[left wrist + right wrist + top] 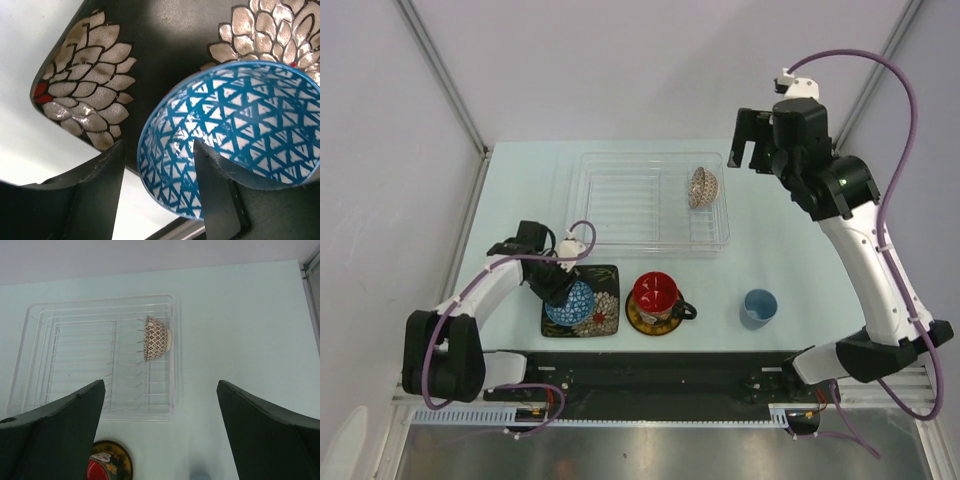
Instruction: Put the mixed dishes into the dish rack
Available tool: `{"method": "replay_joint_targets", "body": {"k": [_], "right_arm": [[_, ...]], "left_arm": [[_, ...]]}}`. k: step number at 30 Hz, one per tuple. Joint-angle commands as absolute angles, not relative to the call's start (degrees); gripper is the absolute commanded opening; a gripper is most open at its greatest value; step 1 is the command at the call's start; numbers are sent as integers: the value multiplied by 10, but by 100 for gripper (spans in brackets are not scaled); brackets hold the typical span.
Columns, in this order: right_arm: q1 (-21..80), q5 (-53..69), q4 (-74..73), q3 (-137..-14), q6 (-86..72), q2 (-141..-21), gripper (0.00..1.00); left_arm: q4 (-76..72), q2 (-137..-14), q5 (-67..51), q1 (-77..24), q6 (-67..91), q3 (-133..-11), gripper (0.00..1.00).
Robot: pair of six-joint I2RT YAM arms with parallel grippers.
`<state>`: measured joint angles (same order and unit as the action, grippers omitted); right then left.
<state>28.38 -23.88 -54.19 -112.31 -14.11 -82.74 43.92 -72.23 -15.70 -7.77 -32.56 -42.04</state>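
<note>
A blue patterned bowl [570, 303] [250, 120] sits on the black square floral plate [603, 310] [165, 45] at the near left. My left gripper [556, 284] [159, 170] is open and straddles the bowl's rim, one finger inside and the other outside with a gap. The red-inside cup [655, 291] [100, 472] stands on the yellow-brown saucer [642, 322] [116, 460]. A light blue cup [759, 307] stands to the right. The clear dish rack [620, 215] [75, 355] holds the beige patterned bowl [703, 187] [156, 338] on edge. My right gripper [750, 142] [160, 405] hangs open above the rack's right end, holding nothing.
The pale table [790, 250] is bounded by white walls with metal posts [445, 80] at the back corners. A black rail [650, 368] with the arm bases runs along the near edge. Purple cables [895, 90] loop off both arms.
</note>
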Motion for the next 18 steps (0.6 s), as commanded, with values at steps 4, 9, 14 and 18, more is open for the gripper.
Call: {"method": "replay_joint_targets", "body": {"k": [4, 9, 14, 18], "right_arm": [[235, -156, -507, -1065, -189, -756, 100], [235, -143, -501, -1032, -192, -767, 100], [239, -142, -497, -1019, -185, -782, 100], [241, -152, -496, -1020, -174, -789, 99]], "left_arm": [[397, -749, -187, -82, -330, -410, 10], [408, -749, -183, -82, -331, -422, 0], [438, -737, -197, -80, -325, -459, 0], [529, -702, -230, -74, -330, -541, 0]]}}
